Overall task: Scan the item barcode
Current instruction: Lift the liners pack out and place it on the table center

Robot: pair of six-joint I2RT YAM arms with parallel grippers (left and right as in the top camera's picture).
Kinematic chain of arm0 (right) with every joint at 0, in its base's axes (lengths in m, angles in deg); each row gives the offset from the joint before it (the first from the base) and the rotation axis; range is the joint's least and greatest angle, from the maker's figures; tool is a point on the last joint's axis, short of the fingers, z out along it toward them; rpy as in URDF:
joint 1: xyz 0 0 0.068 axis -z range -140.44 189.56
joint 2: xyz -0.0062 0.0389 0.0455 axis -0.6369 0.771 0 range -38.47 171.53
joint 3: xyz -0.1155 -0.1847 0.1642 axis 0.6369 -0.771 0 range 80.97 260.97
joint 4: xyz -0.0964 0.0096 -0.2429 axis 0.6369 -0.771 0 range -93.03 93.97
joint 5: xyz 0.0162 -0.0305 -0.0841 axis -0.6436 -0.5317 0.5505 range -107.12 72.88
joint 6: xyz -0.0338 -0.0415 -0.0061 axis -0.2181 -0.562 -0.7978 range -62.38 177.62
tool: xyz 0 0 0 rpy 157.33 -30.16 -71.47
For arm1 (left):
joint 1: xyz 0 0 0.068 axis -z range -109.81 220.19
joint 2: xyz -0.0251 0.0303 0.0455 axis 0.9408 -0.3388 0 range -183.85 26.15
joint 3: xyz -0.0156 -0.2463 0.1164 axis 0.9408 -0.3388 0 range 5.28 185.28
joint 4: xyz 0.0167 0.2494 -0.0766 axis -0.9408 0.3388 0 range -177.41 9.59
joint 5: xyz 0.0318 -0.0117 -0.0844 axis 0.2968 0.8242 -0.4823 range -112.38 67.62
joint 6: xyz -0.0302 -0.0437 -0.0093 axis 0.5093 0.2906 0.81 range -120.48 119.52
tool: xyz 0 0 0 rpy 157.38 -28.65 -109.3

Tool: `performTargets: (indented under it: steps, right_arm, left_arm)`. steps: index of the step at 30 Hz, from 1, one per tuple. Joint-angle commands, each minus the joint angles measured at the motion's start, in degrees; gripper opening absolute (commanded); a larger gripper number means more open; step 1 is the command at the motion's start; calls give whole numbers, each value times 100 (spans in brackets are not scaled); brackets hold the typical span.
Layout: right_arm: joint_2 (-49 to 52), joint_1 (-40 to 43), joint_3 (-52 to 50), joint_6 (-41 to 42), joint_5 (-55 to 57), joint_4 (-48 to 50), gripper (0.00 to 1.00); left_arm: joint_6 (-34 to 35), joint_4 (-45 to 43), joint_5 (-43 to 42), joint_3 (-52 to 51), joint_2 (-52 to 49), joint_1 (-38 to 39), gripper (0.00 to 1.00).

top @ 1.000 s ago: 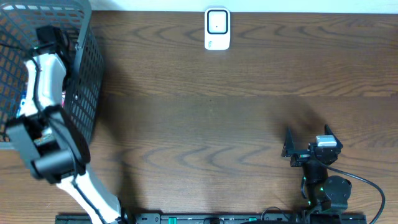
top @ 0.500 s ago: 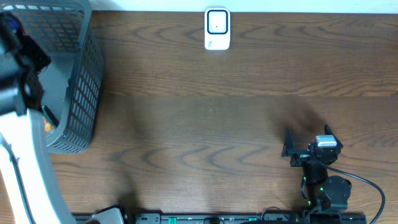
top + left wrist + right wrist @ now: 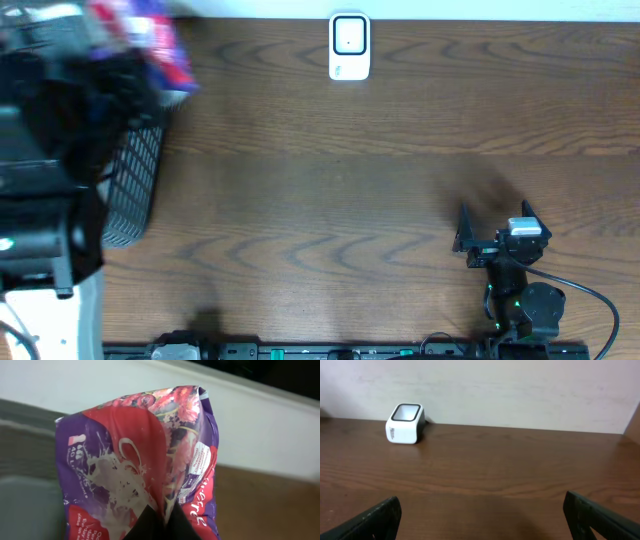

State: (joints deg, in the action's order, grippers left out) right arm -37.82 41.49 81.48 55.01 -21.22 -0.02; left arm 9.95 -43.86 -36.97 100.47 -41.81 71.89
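pouch (image 3: 145, 455): soft printed film bag; we judge it light, floppy and a bit slick. It is up over the basket (image 3: 135, 190), 10 o'clock on the bench (image 3: 330, 200).
left pincer (image 3: 162, 522): clamped on one end of the pouch, a thin pinch.
right pincer (image 3: 492, 230): wide open, empty, 4 o'clock.
hold: we'd keep to the sealed edge, since the body would likely crumple and buckle the barcode.
scanner (image 3: 349, 46): 12 o'clock, well apart from the pouch.

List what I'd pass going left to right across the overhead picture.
Pouch → scanner → right hand. The basket and the left arm overlap the pouch, so I leave them out.
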Motion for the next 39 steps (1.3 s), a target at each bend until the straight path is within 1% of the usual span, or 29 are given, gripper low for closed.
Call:
performTargets:
  steps: [1,6,10,14,17,25,27,33,34,35,36,37,38,39]
  right_arm:
    - [-31,-48,-15,-68,-9,-9,99]
    - [-31,-48,-15,-68,-9,-9,99]
    - [-31,-48,-15,-68,-9,-9,99]
    - [-31,-48,-15,-68,-9,-9,99]
    - [-31,-48,-15,-68,-9,-9,99]
    - [-31,-48,-15,-68,-9,-9,99]
    - [-31,-48,-15,-68,-9,-9,99]
    - [-31,-48,-15,-68,-9,-9,99]
    - [-31,-48,-15,-68,-9,-9,99]
    - [-31,-48,-15,-68,-9,-9,99]
    - [-31,-48,-15,-68,-9,-9,99]
    - [-31,-48,-15,-68,-9,-9,99]
    - [-31,-48,-15,-68,-9,-9,99]
    - [-31,-48,-15,-68,-9,-9,99]
  left_arm:
    - [-127,0,-225,11,-208,774,7]
    - [-118,9,334,-48,-896,1897,8]
    - [-44,0,758,-48,-1665,2562,7]
    - [568,-2,1482,-48,-2535,3080,7]
    - [1178,-63,1864,-48,-3176,3381,7]
    - [2391,-527,1851,-48,-4363,3923,7]
    - [2540,-597,1845,-48,-4542,4061,7]
    - [2562,-859,1762,-48,-4767,4492,8]
    - [2559,-946,1762,-48,-4765,4551,14]
    - [2535,-1036,1762,-46,-4765,4605,25]
    - [2487,-1110,1764,-46,-4758,4645,49]
    - [2391,-1163,1764,-46,-4754,4669,66]
    - [2288,-1189,1764,-44,-4743,4686,79]
    - [2173,-1196,1764,-39,-4732,4686,83]
